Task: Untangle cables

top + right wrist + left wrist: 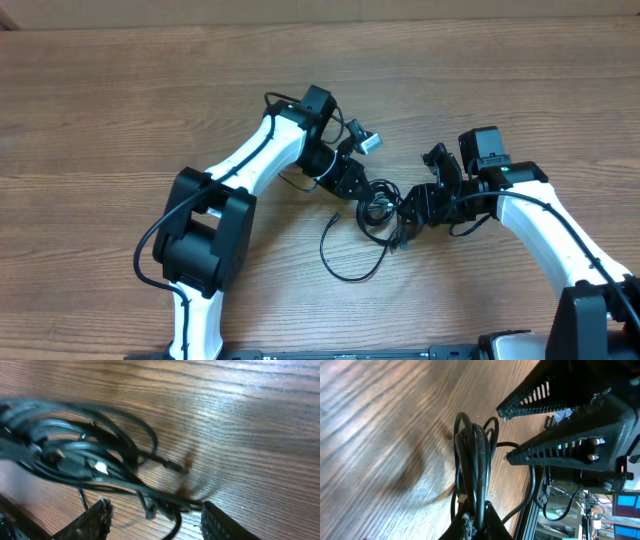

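The cables (378, 205) are a tangled bundle of thin black cords in the middle of the wooden table, with a loose loop (345, 250) trailing toward the front. My left gripper (362, 188) is shut on the bundle's left side; in the left wrist view the cords (472, 455) run straight into its closed jaws (477, 520). My right gripper (412, 210) is open at the bundle's right side. In the right wrist view the blurred coil (75, 455) lies ahead of its spread fingers (155, 515), and a strand with a small plug (150, 507) crosses between them.
The wooden table (120, 110) spreads all round. The right gripper's open black fingers (555, 420) face the left wrist camera. The table's front edge and metal frame (540, 505) show at lower right of that view.
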You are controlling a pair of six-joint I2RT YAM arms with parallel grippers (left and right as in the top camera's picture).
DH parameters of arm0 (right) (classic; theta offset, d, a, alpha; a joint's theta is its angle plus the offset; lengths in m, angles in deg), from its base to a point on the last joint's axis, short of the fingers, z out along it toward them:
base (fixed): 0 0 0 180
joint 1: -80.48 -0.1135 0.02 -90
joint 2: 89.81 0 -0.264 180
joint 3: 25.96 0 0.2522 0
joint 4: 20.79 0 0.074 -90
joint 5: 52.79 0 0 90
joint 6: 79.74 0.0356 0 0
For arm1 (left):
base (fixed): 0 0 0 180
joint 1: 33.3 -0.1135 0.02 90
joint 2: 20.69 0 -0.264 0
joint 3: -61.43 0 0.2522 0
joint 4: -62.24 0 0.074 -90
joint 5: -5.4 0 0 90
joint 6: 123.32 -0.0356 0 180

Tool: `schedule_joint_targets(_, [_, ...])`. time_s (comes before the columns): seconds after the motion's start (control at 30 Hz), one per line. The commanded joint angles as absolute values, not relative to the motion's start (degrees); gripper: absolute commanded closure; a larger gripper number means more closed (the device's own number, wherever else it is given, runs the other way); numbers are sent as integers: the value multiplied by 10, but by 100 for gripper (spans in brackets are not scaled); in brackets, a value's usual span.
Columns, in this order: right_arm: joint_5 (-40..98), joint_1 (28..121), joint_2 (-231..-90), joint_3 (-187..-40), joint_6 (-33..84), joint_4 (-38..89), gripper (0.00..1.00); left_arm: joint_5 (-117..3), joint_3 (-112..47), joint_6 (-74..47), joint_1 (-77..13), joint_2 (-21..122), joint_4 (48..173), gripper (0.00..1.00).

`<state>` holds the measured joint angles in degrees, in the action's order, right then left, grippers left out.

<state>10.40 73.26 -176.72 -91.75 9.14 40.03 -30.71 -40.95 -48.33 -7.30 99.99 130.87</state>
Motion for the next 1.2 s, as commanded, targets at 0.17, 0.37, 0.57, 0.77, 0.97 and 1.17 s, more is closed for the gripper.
schedule_joint_targets(0.17, [80,733,-1768,-903,86,364,44,-199,-421,-485,-97,1006,1298,96])
schedule_joint_targets(0.37, [92,733,-1768,-903,87,287,38,-189,-421,-485,-92,1006,1300,96])
schedule_joint_targets(0.57, [102,733,-1768,-888,87,277,57,-192,-421,-485,-93,1006,1300,96])
schedule_joint_targets(0.77, [152,733,-1768,-867,213,254,84,-377,-421,-411,-93,1006,1311,96])
schedule_joint_targets(0.97, [159,733,-1768,-867,253,247,50,-439,-421,-387,-93,1006,1328,96])
schedule_joint_targets(1.17, [155,733,-1768,-866,236,262,37,-268,-421,-463,-93,1006,1328,96])
